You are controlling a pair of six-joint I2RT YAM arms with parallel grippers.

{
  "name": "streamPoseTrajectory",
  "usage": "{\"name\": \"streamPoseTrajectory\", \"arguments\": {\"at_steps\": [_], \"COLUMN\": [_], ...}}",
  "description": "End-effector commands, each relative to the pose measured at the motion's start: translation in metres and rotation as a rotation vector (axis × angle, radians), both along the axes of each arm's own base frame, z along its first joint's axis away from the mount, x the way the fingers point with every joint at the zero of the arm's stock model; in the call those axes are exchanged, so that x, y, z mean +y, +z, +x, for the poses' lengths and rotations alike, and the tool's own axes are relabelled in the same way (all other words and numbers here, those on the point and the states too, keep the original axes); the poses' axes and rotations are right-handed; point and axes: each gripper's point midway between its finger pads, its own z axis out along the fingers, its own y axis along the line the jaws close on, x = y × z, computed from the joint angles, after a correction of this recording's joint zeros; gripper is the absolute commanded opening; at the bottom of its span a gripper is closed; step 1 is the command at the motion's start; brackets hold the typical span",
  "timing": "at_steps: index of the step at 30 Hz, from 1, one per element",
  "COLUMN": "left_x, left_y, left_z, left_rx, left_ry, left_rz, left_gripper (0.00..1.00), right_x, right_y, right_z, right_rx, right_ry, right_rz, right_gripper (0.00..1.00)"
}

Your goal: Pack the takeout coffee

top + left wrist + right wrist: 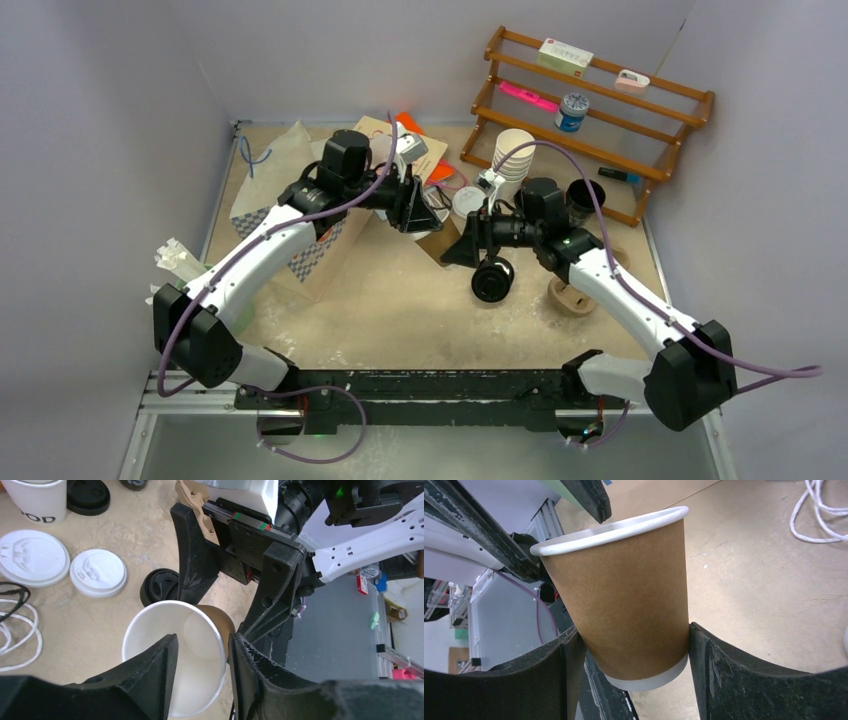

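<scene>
Right wrist view: the right gripper (634, 632) gripped a lidless brown paper cup (629, 605) low on its body. One black finger pressed each side, and the cup sat tilted, clear of the table.
Left gripper: the left gripper (202, 640) had its jaws apart astride the cup's wall at the rim, one finger over the white inside and the other outside. No pinch showed.
Cup position: it hung in the air between the two arms, above the middle of the beige table (400, 310), its mouth facing the left gripper.
Cup handling: it was empty, so probably very light, with thin walls likely to dent under a hard squeeze. The matte paper should not slip. The rolled rim and the base ring looked stiffest, so a hold low on the body or across the rim seemed safest.
Cup material: matte kraft outside, smooth white lining, a tapered round shape and a white band at the foot.
Finger material: coarse black plastic with curved inner faces.
Nearby: a small white round plastic lid (97, 572) and a larger white lid (32, 557) lay flat on the table. A black round plastic lid (160, 585) lay near them, and a white cord (15, 630) lay at the edge.
Table surface: pale and faintly speckled.
</scene>
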Motion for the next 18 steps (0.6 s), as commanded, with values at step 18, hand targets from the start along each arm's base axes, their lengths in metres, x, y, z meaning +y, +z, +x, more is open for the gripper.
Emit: {"name": "streamPoseTrajectory", "arguments": {"at_steps": [18], "left_x": [-0.002], "left_y": [0.002], "left_z": [-0.033], "left_rx": [0.026], "left_ry": [-0.146], "left_rz": [-0.021], "left_gripper": [0.03], "right_x": [0.009], "right_y": [0.016], "right_z": [0.001], "right_rx": [-0.049], "right_ry": [0.055], "right_rz": [0.044], "right_gripper": [0.59]}}
